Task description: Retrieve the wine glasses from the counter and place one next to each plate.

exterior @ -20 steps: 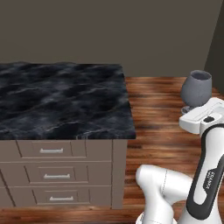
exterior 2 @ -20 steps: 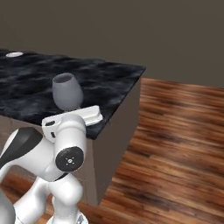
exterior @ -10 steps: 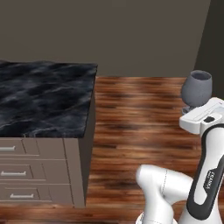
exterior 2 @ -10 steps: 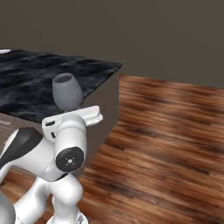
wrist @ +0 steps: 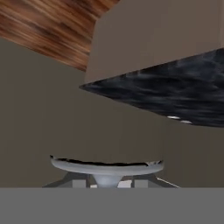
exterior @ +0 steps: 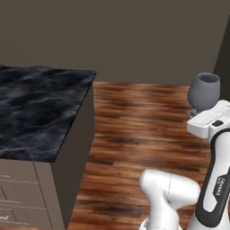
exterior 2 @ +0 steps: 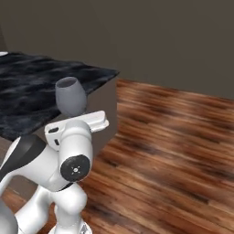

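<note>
End effector [wrist: 107,180] closed narrow on the stem of a wine glass [exterior: 204,91], held upright above the white wrist, off any surface. In the left base view the glass's grey bowl sits at the far right, over the wood floor [exterior: 143,130], well apart from the bench [exterior: 40,108]. In the right base view the same bowl [exterior 2: 70,96] stands just above the hand, in front of the bench's right end. Bench: black marble top with white veining, taupe side panel and drawer fronts at its near left in the left base view. It lies left of the arm, with bare plank floor to its right and a dark wall [exterior: 117,36] behind. In the hand view the glass's round foot [wrist: 106,166] and a bit of stem show at the bottom, with the marble edge [wrist: 175,94] at the right.
</note>
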Controlling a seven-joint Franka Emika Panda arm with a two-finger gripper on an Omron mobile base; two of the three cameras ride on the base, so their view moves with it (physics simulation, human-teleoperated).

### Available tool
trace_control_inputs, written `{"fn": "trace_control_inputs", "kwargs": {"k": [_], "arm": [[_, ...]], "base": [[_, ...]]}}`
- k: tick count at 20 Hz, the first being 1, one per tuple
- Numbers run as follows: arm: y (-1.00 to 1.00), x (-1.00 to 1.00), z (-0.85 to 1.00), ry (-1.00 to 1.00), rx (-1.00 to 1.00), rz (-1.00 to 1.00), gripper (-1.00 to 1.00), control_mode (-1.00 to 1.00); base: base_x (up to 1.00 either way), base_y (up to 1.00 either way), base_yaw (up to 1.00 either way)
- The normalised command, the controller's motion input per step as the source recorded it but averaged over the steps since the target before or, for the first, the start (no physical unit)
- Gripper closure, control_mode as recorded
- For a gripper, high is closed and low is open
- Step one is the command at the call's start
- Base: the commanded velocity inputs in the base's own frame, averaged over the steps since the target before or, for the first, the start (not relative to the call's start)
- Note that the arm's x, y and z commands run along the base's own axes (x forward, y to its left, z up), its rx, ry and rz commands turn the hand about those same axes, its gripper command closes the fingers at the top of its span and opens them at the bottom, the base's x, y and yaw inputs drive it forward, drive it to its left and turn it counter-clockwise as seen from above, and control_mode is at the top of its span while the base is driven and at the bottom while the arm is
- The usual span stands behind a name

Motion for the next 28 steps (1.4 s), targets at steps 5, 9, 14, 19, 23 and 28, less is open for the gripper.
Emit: {"fn": "trace_control_inputs", "kwargs": {"k": [5,9,14,19,23,28], "arm": [[0.00,0.00,0.00,0.00,0.00,0.00,1.00,1.00],[0.00,0.00,0.00,0.00,0.00,0.00,1.00,1.00],[0.00,0.00,0.00,0.00,0.00,0.00,1.00,1.00],[0.00,0.00,0.00,0.00,0.00,0.00,1.00,1.00],[0.00,0.00,0.00,0.00,0.00,0.00,1.00,1.00],[0.00,0.00,0.00,0.00,0.00,0.00,1.00,1.00]], "base": [[1.00,-0.44,0.23],[1.00,-0.67,0.28],[1.00,-0.77,0.35],[1.00,-0.79,0.36],[1.00,-0.82,0.38],[1.00,-0.58,0.59]]}}
